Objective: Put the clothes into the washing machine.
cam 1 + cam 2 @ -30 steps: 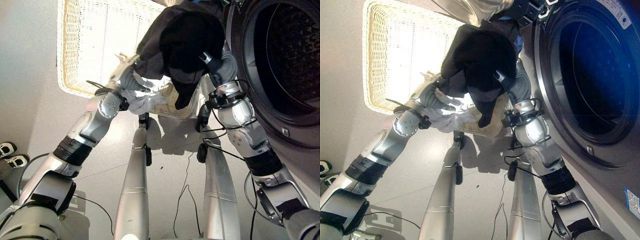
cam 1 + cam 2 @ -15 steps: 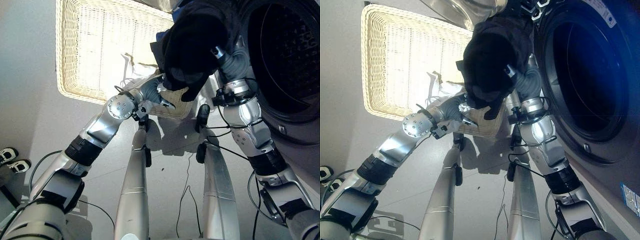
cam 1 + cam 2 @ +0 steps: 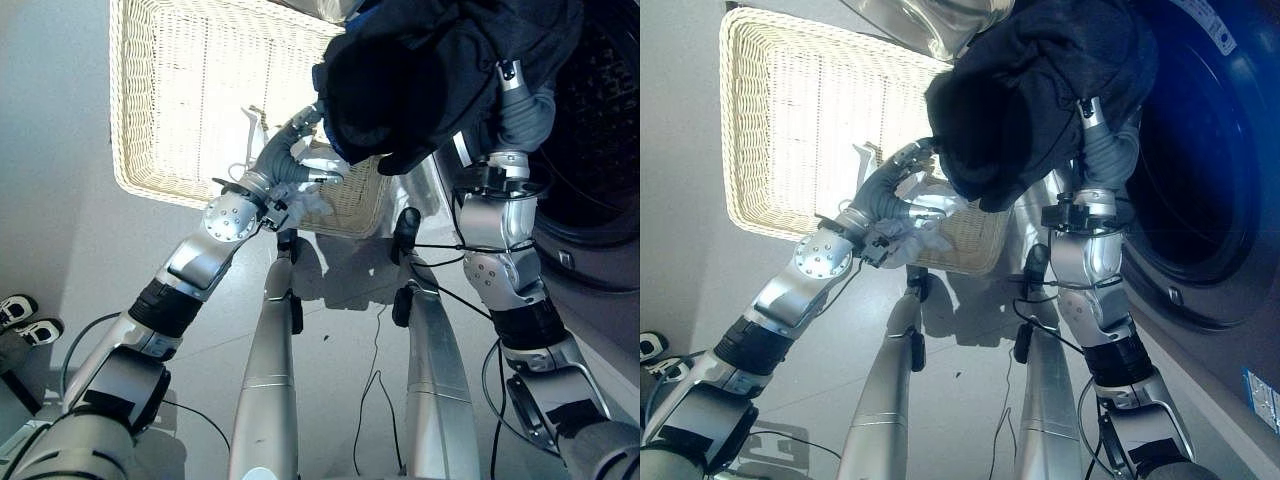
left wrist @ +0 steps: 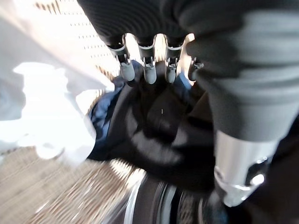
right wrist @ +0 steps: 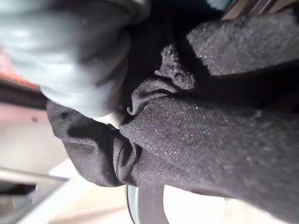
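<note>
Right hand (image 5: 84,51): buried in the dark clothes bundle (image 3: 430,70); fingers hidden in the cloth, gripping it. The right wrist view has dark coarse fabric (image 5: 210,130) bunched against the ribbed cover. The right forearm rises from below into the underside of the bundle.

Left hand (image 4: 154,60): fingers straight and slack, tips pointing at the dark cloth, holding nothing. In the eye views this hand (image 3: 915,160) sits over the near right corner of the wicker basket (image 3: 170,100), just beside the lower left edge of the bundle; whether the tips touch the fabric is unclear.

Clothes bundle: mostly black and charcoal, a little blue cloth (image 4: 100,114) showing at its edge. It hangs raised at the mouth of the washing machine (image 3: 1200,200), overlapping the left rim of the round opening and partly covering it.

White garment (image 3: 905,240): crumpled at the basket's near right corner, beneath the left wrist.

Basket: pale wicker, on the floor left of the machine.
</note>
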Robot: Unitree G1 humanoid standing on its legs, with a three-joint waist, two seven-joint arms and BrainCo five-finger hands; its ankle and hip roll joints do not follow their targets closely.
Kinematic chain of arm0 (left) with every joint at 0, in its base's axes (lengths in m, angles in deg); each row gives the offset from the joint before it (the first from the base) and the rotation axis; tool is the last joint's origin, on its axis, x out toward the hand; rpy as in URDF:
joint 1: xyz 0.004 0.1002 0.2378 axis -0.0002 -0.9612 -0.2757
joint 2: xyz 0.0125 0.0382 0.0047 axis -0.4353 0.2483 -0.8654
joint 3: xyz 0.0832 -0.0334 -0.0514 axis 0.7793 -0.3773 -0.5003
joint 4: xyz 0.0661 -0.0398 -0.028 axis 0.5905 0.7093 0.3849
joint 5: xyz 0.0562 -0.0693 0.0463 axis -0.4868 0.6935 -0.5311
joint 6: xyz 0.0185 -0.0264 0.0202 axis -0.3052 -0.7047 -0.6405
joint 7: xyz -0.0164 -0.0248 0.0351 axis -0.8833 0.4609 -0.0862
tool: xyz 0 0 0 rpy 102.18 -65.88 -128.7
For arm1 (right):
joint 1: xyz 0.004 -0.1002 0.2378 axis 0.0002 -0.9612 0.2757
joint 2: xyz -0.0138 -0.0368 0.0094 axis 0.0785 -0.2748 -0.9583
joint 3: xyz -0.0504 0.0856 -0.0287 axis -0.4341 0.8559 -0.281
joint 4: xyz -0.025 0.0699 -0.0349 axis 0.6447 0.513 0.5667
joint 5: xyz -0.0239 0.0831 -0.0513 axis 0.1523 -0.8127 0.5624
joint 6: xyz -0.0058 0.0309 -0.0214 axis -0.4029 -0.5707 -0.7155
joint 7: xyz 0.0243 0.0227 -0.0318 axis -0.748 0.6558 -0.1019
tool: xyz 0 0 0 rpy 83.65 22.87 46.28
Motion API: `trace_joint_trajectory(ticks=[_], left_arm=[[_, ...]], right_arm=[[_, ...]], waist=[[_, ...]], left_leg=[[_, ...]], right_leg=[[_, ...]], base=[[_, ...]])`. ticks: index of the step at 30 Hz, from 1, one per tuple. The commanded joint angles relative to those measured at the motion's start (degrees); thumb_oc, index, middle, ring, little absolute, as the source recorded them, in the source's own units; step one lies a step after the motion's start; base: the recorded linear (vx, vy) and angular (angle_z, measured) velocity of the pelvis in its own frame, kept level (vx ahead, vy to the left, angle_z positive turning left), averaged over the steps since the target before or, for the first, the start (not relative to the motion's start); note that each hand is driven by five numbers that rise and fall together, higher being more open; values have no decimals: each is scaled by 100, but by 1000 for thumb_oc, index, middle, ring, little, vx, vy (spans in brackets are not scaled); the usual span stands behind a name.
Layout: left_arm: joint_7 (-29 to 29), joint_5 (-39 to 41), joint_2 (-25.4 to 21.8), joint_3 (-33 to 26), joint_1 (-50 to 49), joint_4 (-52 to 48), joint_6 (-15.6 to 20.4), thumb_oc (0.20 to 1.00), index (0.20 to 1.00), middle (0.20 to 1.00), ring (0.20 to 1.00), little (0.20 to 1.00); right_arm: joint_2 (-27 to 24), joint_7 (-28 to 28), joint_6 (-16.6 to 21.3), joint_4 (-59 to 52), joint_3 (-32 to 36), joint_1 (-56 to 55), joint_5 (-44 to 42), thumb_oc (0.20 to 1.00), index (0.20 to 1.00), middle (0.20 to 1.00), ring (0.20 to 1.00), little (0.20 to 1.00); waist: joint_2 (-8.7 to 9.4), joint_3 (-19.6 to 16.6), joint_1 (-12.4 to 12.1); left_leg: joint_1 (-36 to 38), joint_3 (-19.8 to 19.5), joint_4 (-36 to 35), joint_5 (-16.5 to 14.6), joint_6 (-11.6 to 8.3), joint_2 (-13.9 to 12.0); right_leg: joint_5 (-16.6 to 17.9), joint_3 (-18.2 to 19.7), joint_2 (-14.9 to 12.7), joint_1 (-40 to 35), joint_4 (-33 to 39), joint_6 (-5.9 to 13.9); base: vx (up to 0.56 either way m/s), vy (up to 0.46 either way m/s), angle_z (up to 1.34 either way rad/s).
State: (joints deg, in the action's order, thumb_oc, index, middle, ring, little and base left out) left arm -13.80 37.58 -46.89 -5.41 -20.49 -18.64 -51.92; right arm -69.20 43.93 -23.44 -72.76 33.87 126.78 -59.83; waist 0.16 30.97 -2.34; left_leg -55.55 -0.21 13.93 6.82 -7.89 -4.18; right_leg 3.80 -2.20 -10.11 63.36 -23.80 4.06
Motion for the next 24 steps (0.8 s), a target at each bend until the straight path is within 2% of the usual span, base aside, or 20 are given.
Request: trace_joint_trajectory(ticks=[1,8,10,14,16,17,19,21,22,24], left_arm=[[110,390,231,-289,95,-334,529,1000,1000,1000,1000,1000],[-281,926,411,-256,129,-367,729,1000,1000,1000,1000,1000],[-605,1322,526,-208,204,-403,879,1000,1000,1000,1000,1000],[-1027,1804,659,-220,266,-446,1064,1000,1000,1000,1000,1000],[-1054,1910,686,-226,286,-454,1111,1000,1000,1000,1000,1000],[-670,1966,725,-275,310,-440,1429,1000,1000,1000,1000,1000],[-373,2010,747,-309,321,-415,1631,1000,1000,1000,1000,1000],[88,2100,809,-475,302,-256,2030,1000,1000,1000,1000,1000],[476,1957,848,-590,274,-69,2257,1000,1000,1000,1000,1000],[663,1863,858,-633,263,192,2489,1000,1000,1000,1000,1000]], right_arm=[[-147,241,642,-551,257,100,-67,200,200,200,200,200],[-98,940,868,-388,376,172,217,200,200,200,200,200],[-101,1323,924,-278,413,272,401,200,200,200,200,200],[-111,1477,916,-92,437,360,463,200,200,200,200,200],[-114,1410,867,-53,430,381,441,200,200,200,200,200],[-99,890,570,-45,338,366,175,200,200,200,200,200],[-94,496,275,-54,261,364,11,200,200,200,200,200],[-85,-8,-171,17,48,368,-287,200,200,200,200,200],[-50,-225,-348,154,-70,359,-658,200,200,200,200,200],[-17,-491,-509,380,-134,329,-1238,200,200,200,200,200]], waist=[[-416,-117,265],[-411,-117,276],[-416,-117,295],[-421,-117,306],[-421,-117,310],[-410,-117,327],[-401,-117,338],[-387,-117,323],[-382,-117,302],[-373,-117,298]], left_leg=[[-9,-33,78,31,401,376],[23,-4,54,40,400,364],[34,20,46,46,402,364],[32,31,72,25,402,371],[33,31,79,20,401,374],[28,21,81,20,409,386],[14,14,86,26,412,392],[0,0,99,37,405,403],[5,-6,89,46,388,401],[7,-18,94,52,369,395]], right_leg=[[385,-482,241,-526,540,375],[406,-473,247,-555,570,372],[423,-451,271,-566,591,364],[421,-415,295,-557,576,352],[423,-407,301,-554,570,348],[432,-384,324,-546,568,339],[438,-372,333,-532,565,337],[425,-356,348,-508,552,321],[402,-358,350,-516,552,315],[386,-356,346,-512,523,316]], base=[[0,0,0],[0,0,0],[0,0,0],[0,0,0],[0,0,0],[0,0,0],[0,0,0],[0,0,0],[0,0,0],[0,0,0]])
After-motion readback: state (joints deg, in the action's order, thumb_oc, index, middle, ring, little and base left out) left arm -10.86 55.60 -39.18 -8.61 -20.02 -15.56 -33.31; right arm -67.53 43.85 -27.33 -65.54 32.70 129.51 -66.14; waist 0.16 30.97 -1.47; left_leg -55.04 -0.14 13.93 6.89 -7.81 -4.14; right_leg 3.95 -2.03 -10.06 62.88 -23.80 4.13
